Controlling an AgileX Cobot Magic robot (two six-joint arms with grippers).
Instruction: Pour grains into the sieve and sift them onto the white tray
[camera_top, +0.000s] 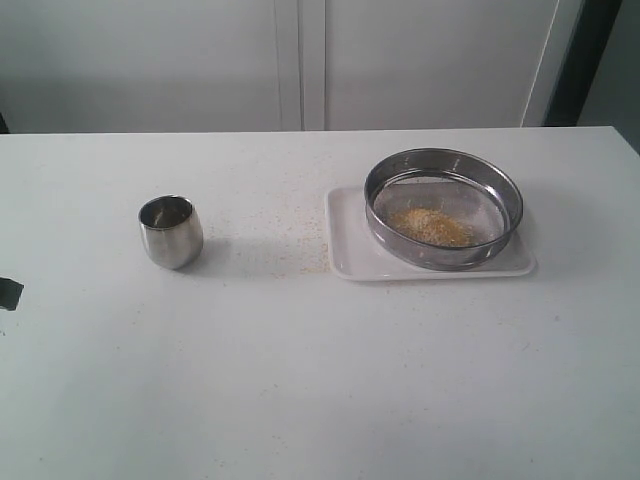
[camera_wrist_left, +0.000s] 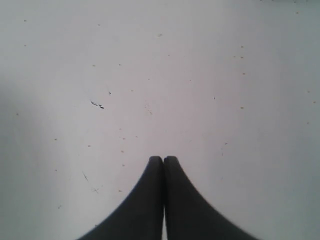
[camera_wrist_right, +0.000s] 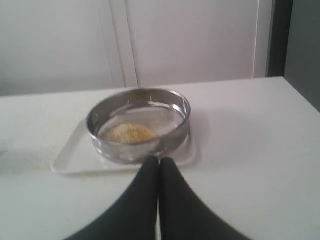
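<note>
Both pressed together, left gripper (camera_wrist_left: 163, 159) over table (camera_wrist_left: 210, 100), right gripper (camera_wrist_right: 159, 160) near-level, facing sieve (camera_wrist_right: 111, 148) on white tray (camera_wrist_right: 70, 158)

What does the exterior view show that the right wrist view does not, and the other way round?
Only the exterior view shows the small steel cup, standing upright on the table, apart from the white tray. Only the right wrist view shows the right pincer, shut and holding nothing. Both show the sieve resting on the white tray, with a heap of grains inside it.
</note>
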